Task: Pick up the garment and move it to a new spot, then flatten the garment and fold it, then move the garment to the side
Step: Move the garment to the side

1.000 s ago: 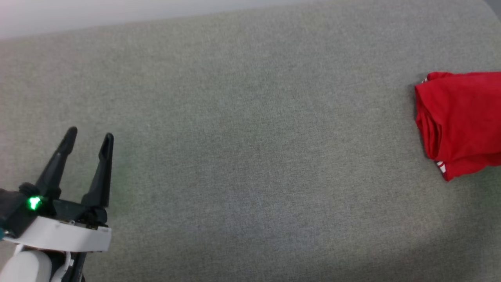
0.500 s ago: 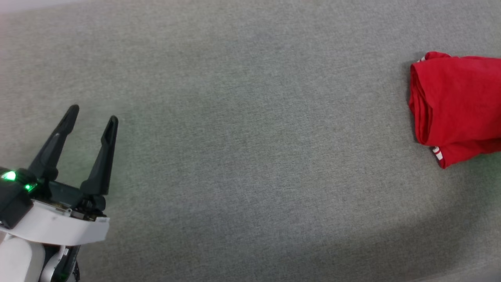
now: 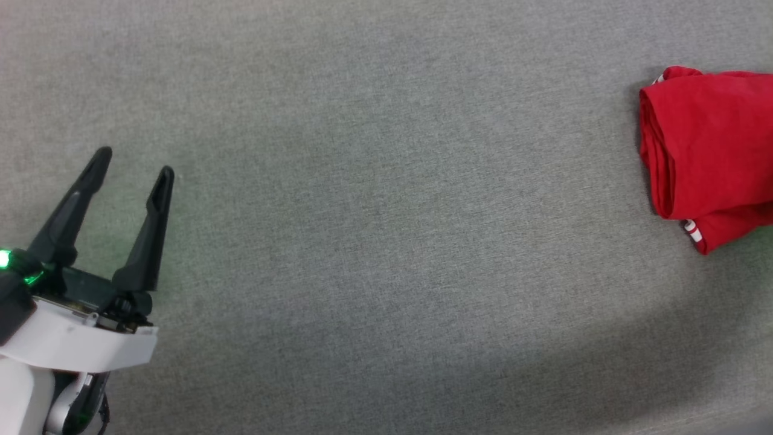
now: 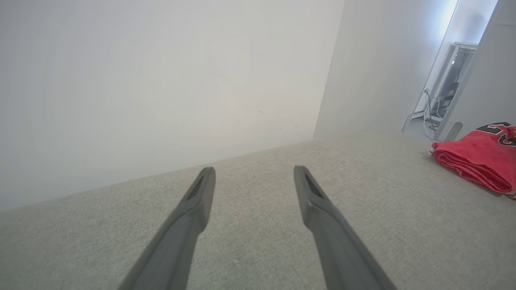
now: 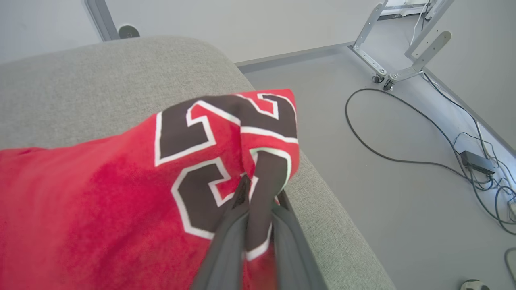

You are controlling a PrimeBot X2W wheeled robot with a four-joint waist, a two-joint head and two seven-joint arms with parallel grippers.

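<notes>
Red garment (image 3: 712,151), fold facing left, long axis unclear, right fingers (image 5: 224,249) pinching it, left fingers (image 3: 150,232) spread.

A grey cushion (image 3: 362,211) abuts a white wall (image 4: 161,80); beside the cushion, a black cable (image 5: 347,117) and wheeled frame (image 5: 423,52) sit on the floor (image 5: 363,209).

Red garment (image 3: 712,145): folded bundle, black white-edged numerals, striped trim showing, right end of grey cushion (image 3: 386,241).
</notes>
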